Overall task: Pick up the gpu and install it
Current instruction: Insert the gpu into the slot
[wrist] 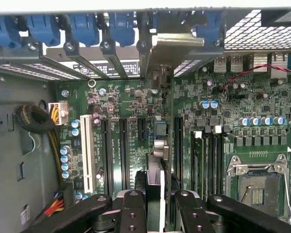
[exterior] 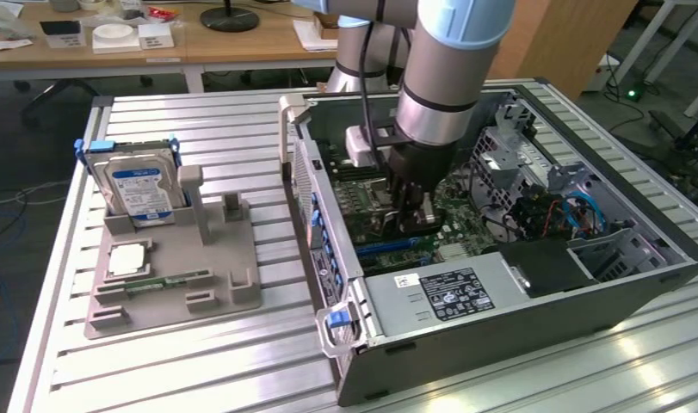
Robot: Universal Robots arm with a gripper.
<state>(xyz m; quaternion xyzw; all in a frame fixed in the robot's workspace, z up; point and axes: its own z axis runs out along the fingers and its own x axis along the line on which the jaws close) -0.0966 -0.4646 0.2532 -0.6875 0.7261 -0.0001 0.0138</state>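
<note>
Black jaws clamped edge-on on thin flat dark gpu, silvery metal bracket ahead of them, green slotted motherboard just beneath, inside open grey metal computer case on ribbed aluminium counter.

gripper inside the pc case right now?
Yes. In the exterior view the gripper reaches down into the open computer case, just above the motherboard.

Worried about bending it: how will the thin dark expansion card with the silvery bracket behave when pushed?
Probably stiff: the thin dark expansion card stands straight, edge-on in the tool. Likely light; being thin, it may tilt sideways.
</note>
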